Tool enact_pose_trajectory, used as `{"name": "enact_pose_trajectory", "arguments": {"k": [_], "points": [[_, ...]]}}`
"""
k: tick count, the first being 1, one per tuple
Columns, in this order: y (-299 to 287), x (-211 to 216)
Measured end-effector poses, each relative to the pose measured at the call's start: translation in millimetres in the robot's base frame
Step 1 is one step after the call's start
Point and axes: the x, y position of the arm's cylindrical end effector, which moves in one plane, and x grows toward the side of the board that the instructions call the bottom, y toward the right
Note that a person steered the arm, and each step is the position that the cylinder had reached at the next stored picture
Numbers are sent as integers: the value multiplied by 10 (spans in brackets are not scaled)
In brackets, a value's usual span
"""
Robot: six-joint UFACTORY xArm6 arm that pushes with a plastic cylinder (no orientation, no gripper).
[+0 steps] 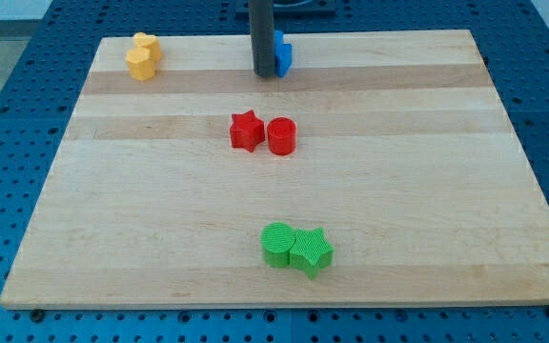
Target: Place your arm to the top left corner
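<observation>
camera view: my tip (264,74) rests on the counter (160,238) near the view's top centre, touching the left side of a blue block (282,53). there is no claw, only the rod. yellow blocks (144,56) sit in the top left corner, well apart from my tip. a red star (246,131) touches a red cylinder (282,136) mid-counter. a green cylinder (277,244) touches a green star (312,252) near the view's bottom.

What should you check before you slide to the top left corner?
1. My tip in view: ok, at the view's top centre.
2. Tip already at the corner: not ok.
3. Blue block clear of the tip: not ok, right beside it.
4. Yellow blocks near that corner: not ok, they sit in the way.
5. Red star and red cylinder off the path: ok.
6. Green blocks off the path: ok.
</observation>
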Motion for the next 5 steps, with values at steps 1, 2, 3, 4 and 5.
{"name": "enact_pose_trajectory", "arguments": {"k": [1,2,3,4,5], "points": [[0,0],[-112,25],[-541,247],[-1169,428],[-1962,504]]}}
